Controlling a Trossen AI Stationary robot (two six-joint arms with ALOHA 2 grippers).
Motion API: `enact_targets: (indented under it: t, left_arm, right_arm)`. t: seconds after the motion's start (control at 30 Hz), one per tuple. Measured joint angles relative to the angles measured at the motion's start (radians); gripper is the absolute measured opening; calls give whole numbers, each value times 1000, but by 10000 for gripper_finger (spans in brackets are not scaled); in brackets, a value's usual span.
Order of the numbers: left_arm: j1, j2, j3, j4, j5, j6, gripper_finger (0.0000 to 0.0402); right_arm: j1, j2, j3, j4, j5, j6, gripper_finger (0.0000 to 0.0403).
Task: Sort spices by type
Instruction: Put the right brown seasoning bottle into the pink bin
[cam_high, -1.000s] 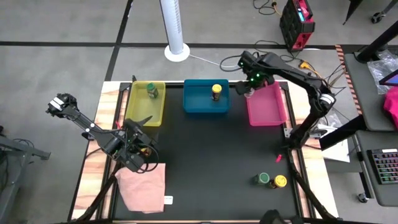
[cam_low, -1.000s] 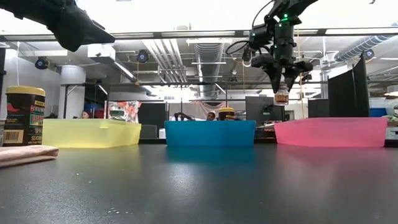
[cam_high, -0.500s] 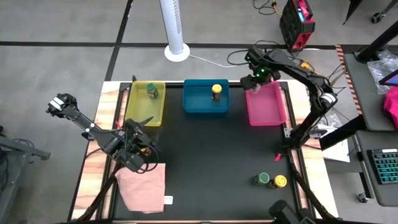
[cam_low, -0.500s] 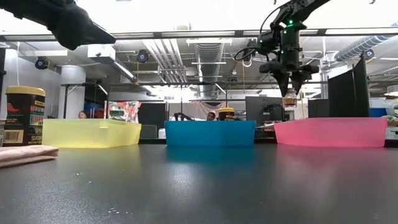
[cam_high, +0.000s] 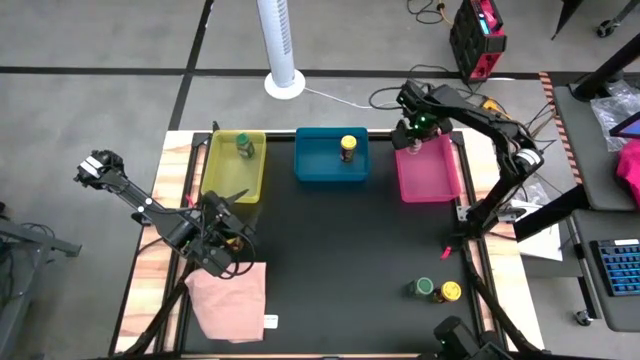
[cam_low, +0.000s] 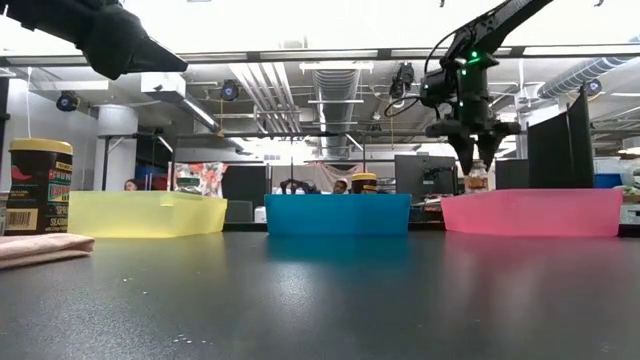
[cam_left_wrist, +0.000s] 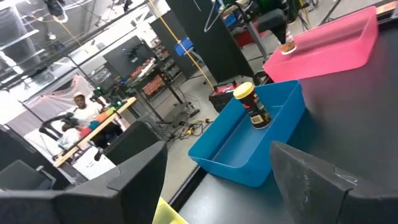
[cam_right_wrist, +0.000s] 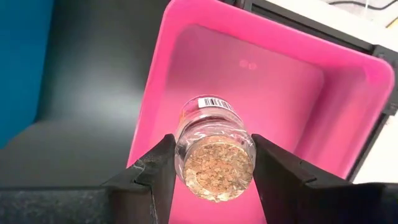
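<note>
My right gripper (cam_right_wrist: 214, 171) has a spice jar (cam_right_wrist: 214, 152) clamped over the pink bin (cam_right_wrist: 273, 81). One jar each in yellow bin (cam_high: 232, 175) & blue bin (cam_high: 330, 165); three jars (cam_high: 435, 290) left on table. Left gripper (cam_high: 222, 238) idle near cloth (cam_high: 230, 300), fingers apart.

The high view looks straight down on the whole worktop (cam_high: 340, 250); the low view sits at its surface, facing the three bins. Both wrist views share the pink bin (cam_right_wrist: 292, 93): right wrist close above, left wrist from afar
</note>
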Motion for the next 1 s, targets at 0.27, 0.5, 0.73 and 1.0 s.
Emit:
enact_targets:
  t: [0.27,0.5,0.73,1.0]
  left_arm:
    - [0,0,0,0,3,-1,268]
    - [0,0,0,0,3,-1,268]
    - [0,0,0,0,2,-1,268]
    - [0,0,0,0,1,-4,268]
  right_arm:
    - [-21,0,-97,107,-1,-23,169]
    - [-35,0,-149,166,-5,-43,169]
    - [-38,-1,-183,160,-11,-194,169]
    - [-39,-1,-239,212,-10,-268,169]
